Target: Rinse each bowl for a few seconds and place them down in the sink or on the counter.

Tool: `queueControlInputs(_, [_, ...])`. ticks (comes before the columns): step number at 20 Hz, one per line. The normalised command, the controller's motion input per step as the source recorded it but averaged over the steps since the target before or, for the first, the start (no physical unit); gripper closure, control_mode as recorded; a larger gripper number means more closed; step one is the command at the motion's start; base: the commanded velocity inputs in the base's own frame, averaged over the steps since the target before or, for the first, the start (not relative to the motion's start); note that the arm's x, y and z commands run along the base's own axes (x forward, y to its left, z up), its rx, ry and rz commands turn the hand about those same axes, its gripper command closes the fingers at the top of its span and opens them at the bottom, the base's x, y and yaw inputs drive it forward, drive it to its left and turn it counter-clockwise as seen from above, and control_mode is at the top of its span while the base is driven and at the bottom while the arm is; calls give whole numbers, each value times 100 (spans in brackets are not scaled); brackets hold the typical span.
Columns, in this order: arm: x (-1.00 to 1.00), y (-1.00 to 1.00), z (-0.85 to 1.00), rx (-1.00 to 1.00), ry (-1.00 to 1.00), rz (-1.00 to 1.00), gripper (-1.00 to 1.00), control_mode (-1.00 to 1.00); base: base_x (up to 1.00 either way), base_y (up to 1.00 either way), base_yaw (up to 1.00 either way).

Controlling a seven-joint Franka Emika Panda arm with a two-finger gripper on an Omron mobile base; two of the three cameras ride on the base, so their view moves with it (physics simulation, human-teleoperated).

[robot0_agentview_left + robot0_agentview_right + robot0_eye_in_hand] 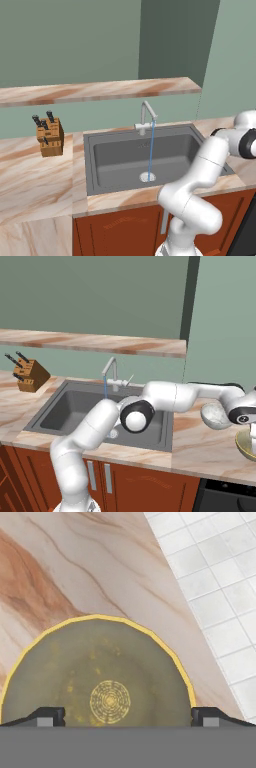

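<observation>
from the left you had the knife block (49,136) and the sink (115,165), water running. the right base view added a grey bowl (216,414) on the counter (200,448); the gripper (128,717), jaws spread wide, hung over the gold bowl (100,677).

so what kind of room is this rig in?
A simulated home kitchen, by the look of it: a dark grey sink with a gooseneck faucet running water, set in a marbled counter over reddish-brown cabinets, with a wooden knife block beside it.
</observation>
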Motion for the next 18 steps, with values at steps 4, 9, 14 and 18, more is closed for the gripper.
queueControlInputs(4, [-10,3,-19,3,3,0,-100,-100,0,0,0])
queueControlInputs(9, [-1,12,-20,0,3,0,-100,-100,0,0,0])
queueControlInputs(14, [0,3,-23,1,4,0,-100,-100,0,0,0])
queueControlInputs(18, [-4,0,-12,0,3,-1,-100,-100,0,0,0])
